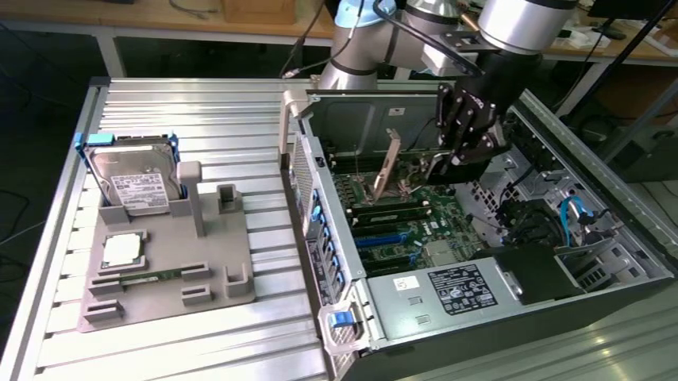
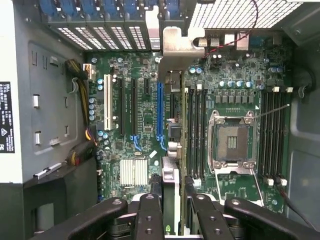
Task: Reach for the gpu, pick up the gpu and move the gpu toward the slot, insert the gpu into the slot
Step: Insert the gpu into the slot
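One gripper (image 1: pixel 433 167), clamped on the gpu (image 1: pixel 390 161), hangs inside the open computer case (image 1: pixel 317 198). The card is held upright, edge down, with its silver bracket (image 2: pixel 176 44) toward the case's rear wall, apparently so the lower edge can meet a slot squarely. In the wrist view the fingers (image 2: pixel 149 215) press both faces of the board. The gpu sits between them, above the motherboard (image 2: pixel 125 100), just beside the long blue slot (image 2: pixel 160 107). Judged not yet seated.
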